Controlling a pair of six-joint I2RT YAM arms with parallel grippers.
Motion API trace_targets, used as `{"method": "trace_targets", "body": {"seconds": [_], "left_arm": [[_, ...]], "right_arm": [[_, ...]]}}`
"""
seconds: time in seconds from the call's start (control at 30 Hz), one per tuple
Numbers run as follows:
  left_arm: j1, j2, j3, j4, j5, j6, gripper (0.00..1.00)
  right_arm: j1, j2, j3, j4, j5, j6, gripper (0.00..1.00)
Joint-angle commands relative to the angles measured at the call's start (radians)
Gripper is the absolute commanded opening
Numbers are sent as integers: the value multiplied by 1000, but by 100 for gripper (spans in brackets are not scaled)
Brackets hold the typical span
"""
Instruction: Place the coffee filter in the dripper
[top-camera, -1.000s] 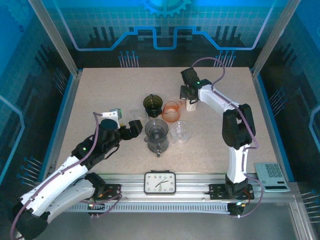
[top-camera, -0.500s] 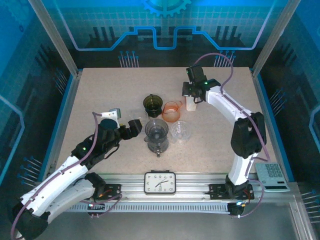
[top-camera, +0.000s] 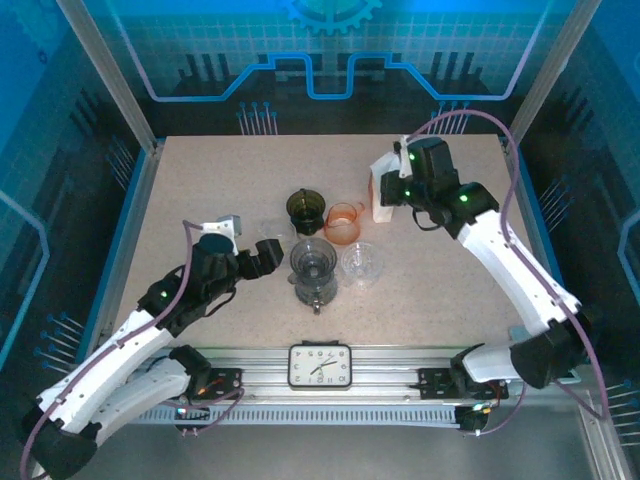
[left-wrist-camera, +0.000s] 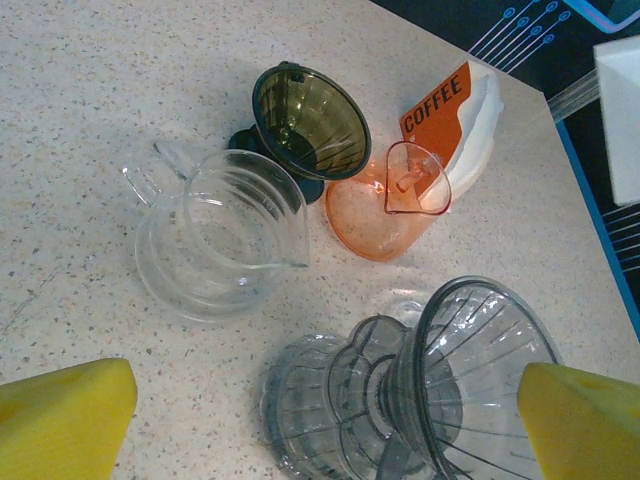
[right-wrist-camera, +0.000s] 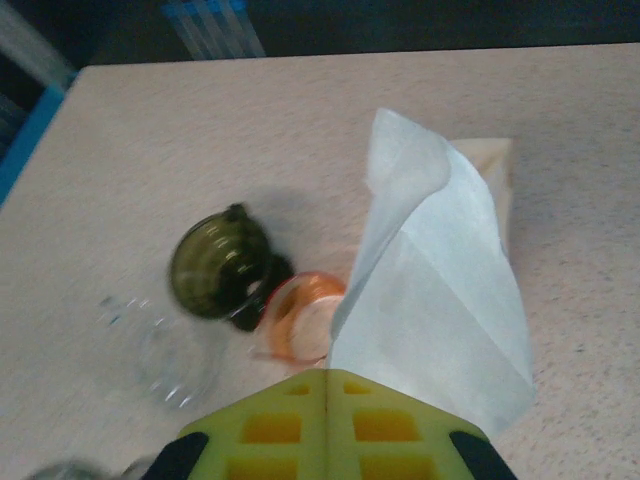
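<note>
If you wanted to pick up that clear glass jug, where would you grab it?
Probably its rim, from above: the jug stands upright with its mouth open, so its thin wall can be pinched inside and out. The side by its handle looks freest, away from the green dripper.

Speckled beige table (top-camera: 200, 190) w/ blue trim (top-camera: 112, 270) along the sides, alu posts (top-camera: 105, 75) at the far corners. Back wall (top-camera: 330, 60) & side panels (top-camera: 40, 200) are glossy, lit blue, w/ gear & circuit-line graphics. Near edge: metal rail (top-camera: 390, 360) w/ a white analog clock (top-camera: 321, 365) at its mid.
</note>
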Motion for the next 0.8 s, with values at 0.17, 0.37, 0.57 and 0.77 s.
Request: {"method": "trace_targets", "body": {"seconds": [0.17,0.37,0.57,0.77], "left_arm": [[9,40,75,-144,52,18,97],[11,68,97,-204,54,2,98],[10,60,92,-218,97,0,99],[11,40,69,-216,115,-5,99]], "right_arm": [[203,-114,64,-336,-184,-98,0],[331,-77,150,-451,-186,-79,0],[387,50,270,-567,-160,-73,0],[411,201,386,-678,-121,-78,0]]}}
